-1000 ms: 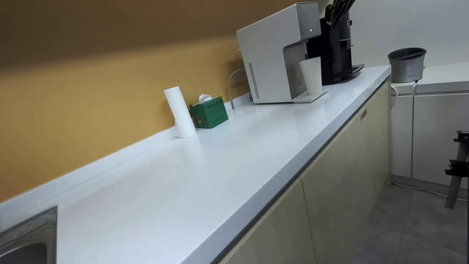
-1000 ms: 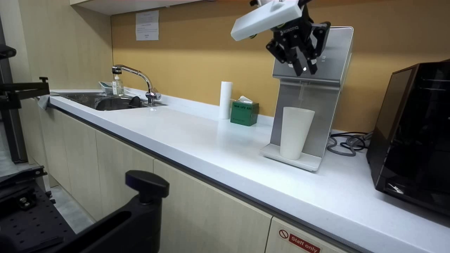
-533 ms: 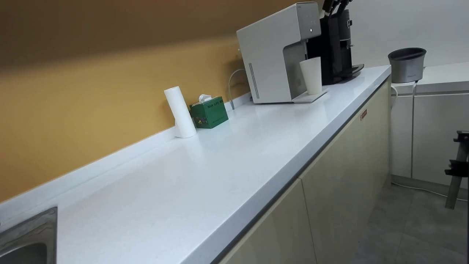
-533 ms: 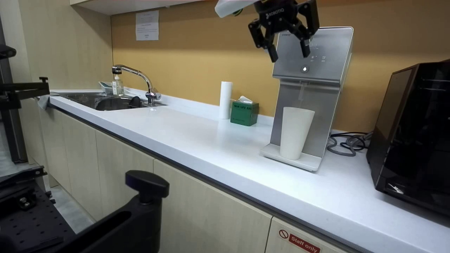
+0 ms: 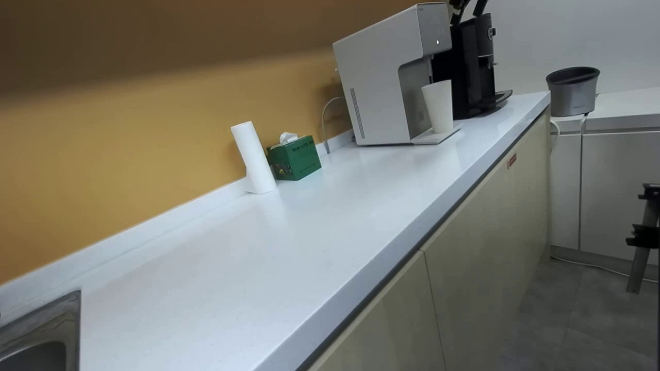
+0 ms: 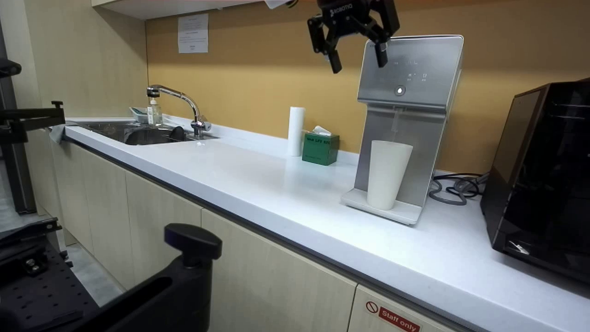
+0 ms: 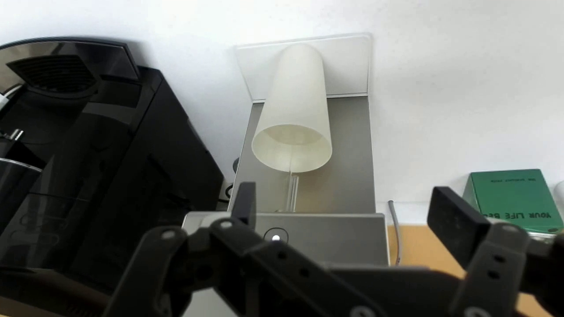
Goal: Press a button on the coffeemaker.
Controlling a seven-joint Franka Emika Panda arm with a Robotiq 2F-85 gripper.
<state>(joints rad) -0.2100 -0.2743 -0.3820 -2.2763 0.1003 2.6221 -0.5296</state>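
Our claw (image 6: pixel 359 66) has gone up and away from the round button (image 6: pixel 399 90) on the silver water dispenser (image 6: pixel 410 122), which stands on the counter (image 6: pixel 239 161). Its fingers (image 6: pixel 381 56) spread wide now, holding nothing. We think the push is done.

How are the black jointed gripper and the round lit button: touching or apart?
Apart: in an exterior view, flat grey panel shows between gripper and button.
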